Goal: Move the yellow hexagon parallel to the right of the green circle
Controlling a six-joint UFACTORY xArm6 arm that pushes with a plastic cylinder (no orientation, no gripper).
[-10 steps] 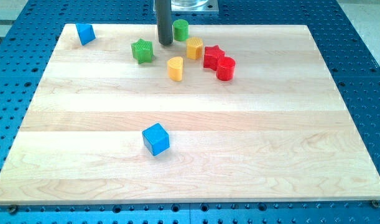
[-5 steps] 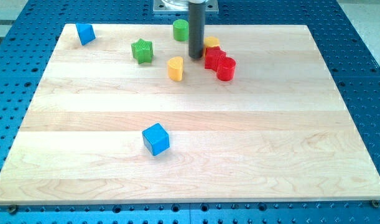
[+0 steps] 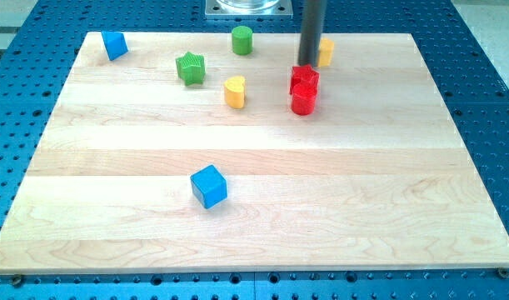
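The yellow hexagon [image 3: 325, 52] sits near the board's top edge, right of centre, partly hidden behind my rod. The green circle [image 3: 242, 39] stands to its left, near the top edge, a little higher in the view. My tip [image 3: 307, 64] rests just left of the yellow hexagon, touching or nearly touching it, and right above the red star [image 3: 304, 78].
A red cylinder [image 3: 303, 100] sits just below the red star. A yellow block [image 3: 235, 91], rounded, and a green star [image 3: 190, 67] lie left of them. A blue block [image 3: 114, 44] is at the top left corner, a blue cube [image 3: 209, 186] lower down.
My tip has swept from left of the green circle rightward. The yellow hexagon has been pushed right and up. The red star and red cylinder shifted slightly right.
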